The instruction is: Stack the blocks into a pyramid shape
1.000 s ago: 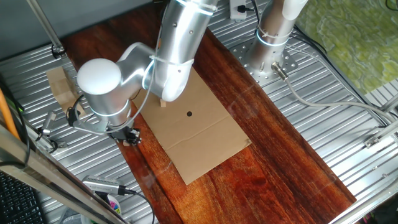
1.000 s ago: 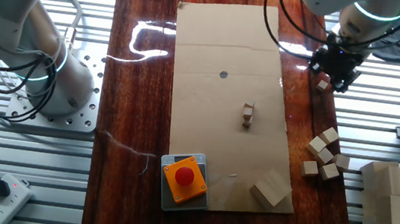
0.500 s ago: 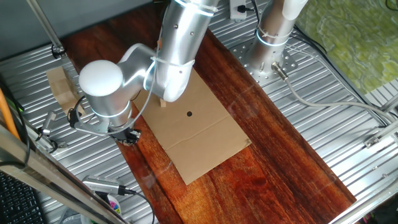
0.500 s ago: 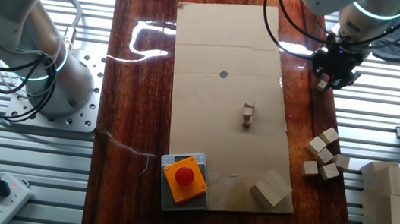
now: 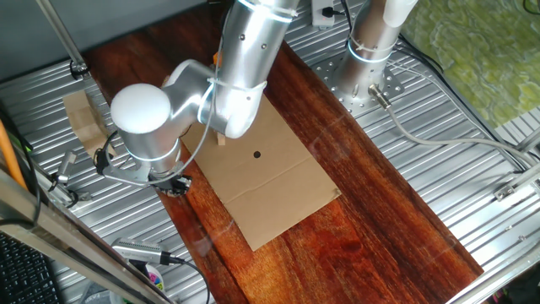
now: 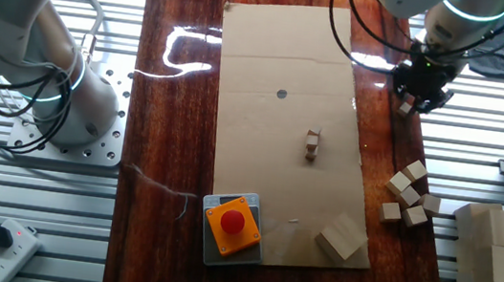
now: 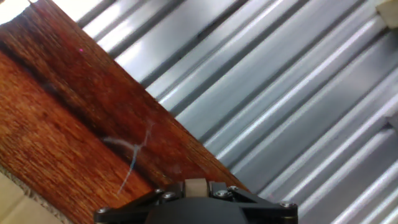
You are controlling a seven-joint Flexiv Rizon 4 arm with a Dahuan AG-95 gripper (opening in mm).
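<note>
Resting between the gripper's (image 6: 415, 100) fingers, one small pale block (image 6: 408, 104) sits clamped in the jaws above the red-brown wooden board (image 6: 178, 113), close to the board's edge where the ribbed metal table (image 6: 481, 160) begins. The hand view shows that same block (image 7: 195, 185) as a pale square wedged between the dark fingertips at the bottom of the picture, with the board and the metal ribs beyond it.

Two more blocks (image 6: 311, 144) stand stacked, one on top of the other, near the middle of a cardboard sheet (image 6: 284, 39) that lies on the board. Six loose blocks (image 6: 408, 194) lie clustered at the board's edge, well apart from the gripper and just beside the cardboard's long side.

A larger wooden piece (image 6: 341, 237) sits on a corner of the cardboard, near an orange box with a red button (image 6: 231, 222). A big pale wooden slab (image 6: 490, 255) lies on the metal table past the cluster.

From the one fixed view, the silver arm (image 5: 245, 67) bends down over the board's edge, and its bulky wrist hides most of the gripper (image 5: 175, 183).
</note>
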